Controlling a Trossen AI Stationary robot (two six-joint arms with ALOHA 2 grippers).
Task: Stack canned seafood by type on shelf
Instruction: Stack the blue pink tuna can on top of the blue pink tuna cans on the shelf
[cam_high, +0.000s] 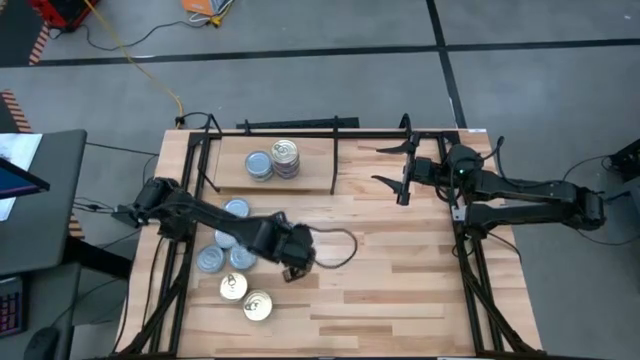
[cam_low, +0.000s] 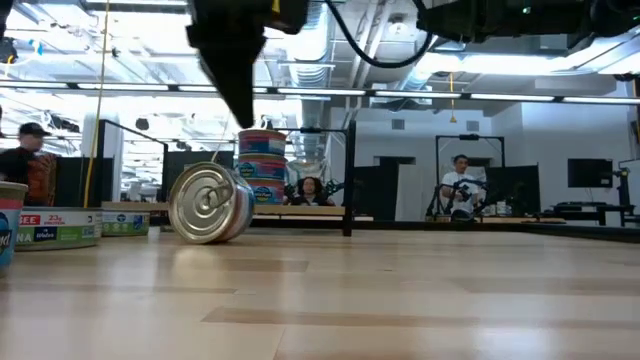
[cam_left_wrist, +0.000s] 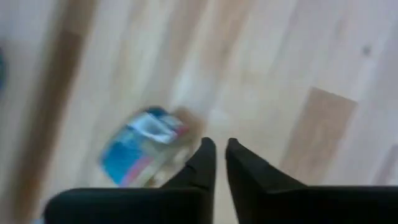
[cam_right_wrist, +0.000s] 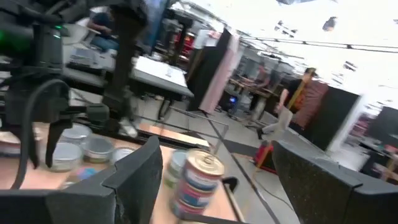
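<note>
Lying on its rim, gold tin (cam_low: 208, 204) – lid facing camera, left hand (cam_high: 292, 268) pinched empty, right hand (cam_high: 402, 170) wide.

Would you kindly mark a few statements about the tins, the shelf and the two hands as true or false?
1. The shelf carries a stack of tins. True.
2. The left hand grips a tin. False: its fingers are shut on nothing.
3. The right hand is open, above the table beside the shelf. True.
4. All tins are on the shelf. False: several loose tins lie on the table near the left arm.
</note>
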